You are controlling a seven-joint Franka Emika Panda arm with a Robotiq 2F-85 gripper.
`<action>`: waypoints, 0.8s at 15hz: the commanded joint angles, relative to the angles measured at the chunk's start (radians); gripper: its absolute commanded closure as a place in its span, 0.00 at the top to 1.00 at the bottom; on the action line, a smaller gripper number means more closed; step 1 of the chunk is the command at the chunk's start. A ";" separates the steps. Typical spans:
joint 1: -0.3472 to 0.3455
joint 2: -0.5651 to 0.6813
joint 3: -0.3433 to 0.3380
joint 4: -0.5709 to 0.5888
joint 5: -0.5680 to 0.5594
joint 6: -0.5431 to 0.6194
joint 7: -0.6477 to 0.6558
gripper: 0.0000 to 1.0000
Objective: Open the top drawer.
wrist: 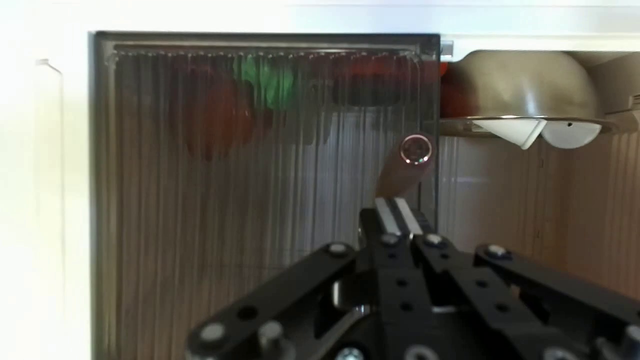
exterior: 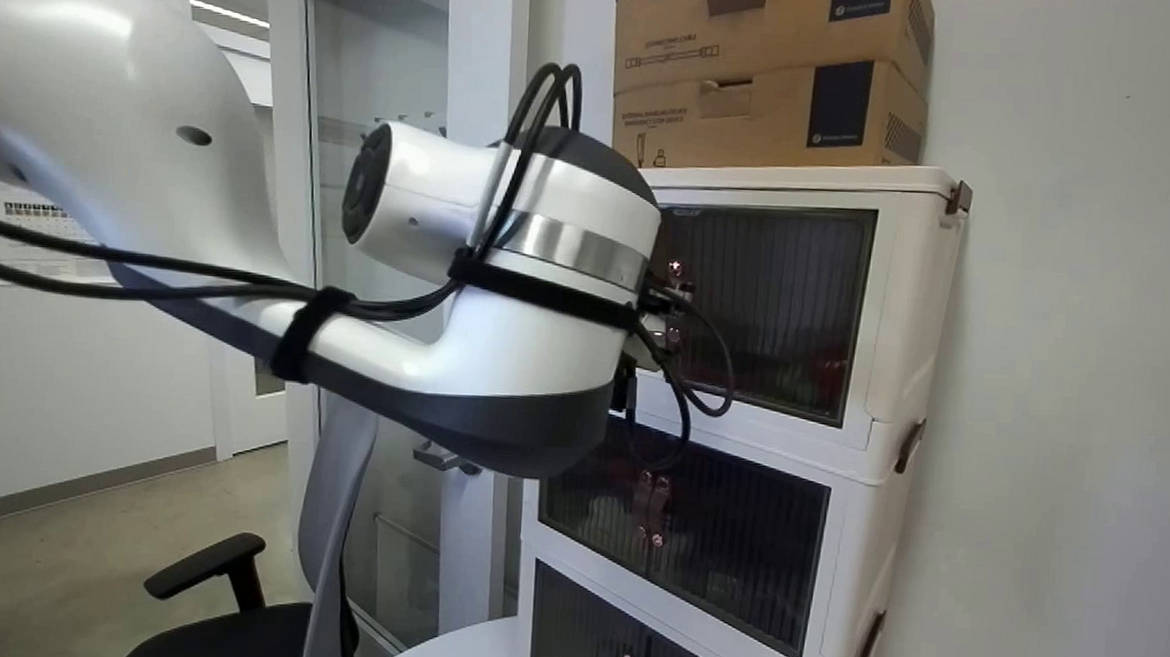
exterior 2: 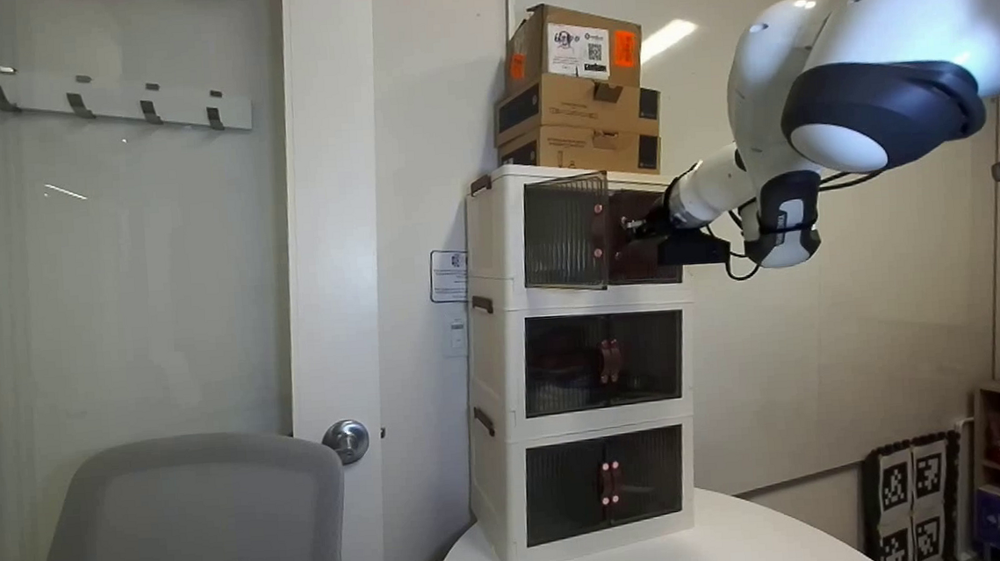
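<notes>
The top drawer point(exterior 2: 511, 293) is the uppermost tier of the cream-white cabinet, in both exterior views. In an exterior view its left smoky panel point(exterior 2: 563, 234) stands swung outward. The right panel point(exterior 2: 659, 261) looks shut or nearly so; it also shows in another exterior view point(exterior: 781, 309). The wrist view is upside down and shows this panel point(wrist: 240, 210) with its brownish handle point(wrist: 395, 175), beside the open half. My gripper point(wrist: 397, 215) has its fingertips close together at the handle. In an exterior view the gripper point(exterior 2: 634, 227) is at the handle; the arm hides the open panel elsewhere.
Cardboard boxes point(exterior 2: 581, 121) are stacked on the cabinet. A metal bowl point(wrist: 525, 85) sits inside the open half. Two matching tiers point(exterior 2: 602, 361) stand below, on a white round table point(exterior 2: 746, 532). A chair point(exterior 2: 191, 522) and a door point(exterior 2: 334, 239) are to the side.
</notes>
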 commanded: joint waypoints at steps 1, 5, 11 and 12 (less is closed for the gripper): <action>-0.015 0.051 -0.002 -0.095 -0.162 0.024 0.096 0.00; -0.015 0.065 -0.036 -0.192 -0.297 0.036 0.173 0.00; -0.027 0.122 -0.035 -0.275 -0.408 0.053 0.231 0.28; -0.027 0.124 -0.040 -0.278 -0.410 0.065 0.235 0.35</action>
